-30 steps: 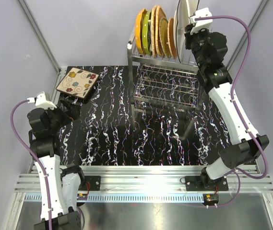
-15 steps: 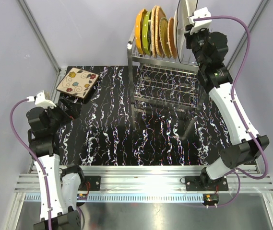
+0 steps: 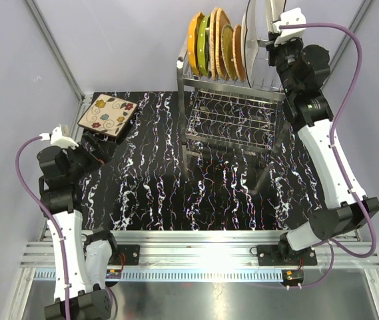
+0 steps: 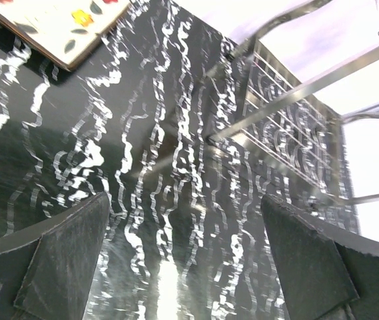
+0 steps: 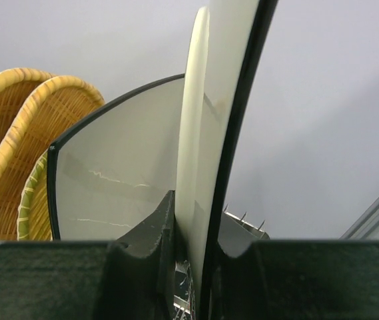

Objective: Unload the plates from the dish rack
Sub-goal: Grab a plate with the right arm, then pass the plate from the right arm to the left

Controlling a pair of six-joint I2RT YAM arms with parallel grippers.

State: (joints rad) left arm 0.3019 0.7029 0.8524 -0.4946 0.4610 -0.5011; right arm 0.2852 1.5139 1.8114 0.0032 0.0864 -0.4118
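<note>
Evidently stiff, glossy and breakable, the white dark-rimmed plate [image 3: 256, 30] is held on edge above the steel wire dish rack [image 3: 229, 123], upper right — right gripper [image 5: 190, 257] pinching its slippery rim, left gripper [image 4: 182, 260] spread wide, empty.

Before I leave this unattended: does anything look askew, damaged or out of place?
Nothing stands out. The plates stand upright in the dish rack, the right pincer grips the white plate by its edge, and the floral plate lies flat on the table.
</note>
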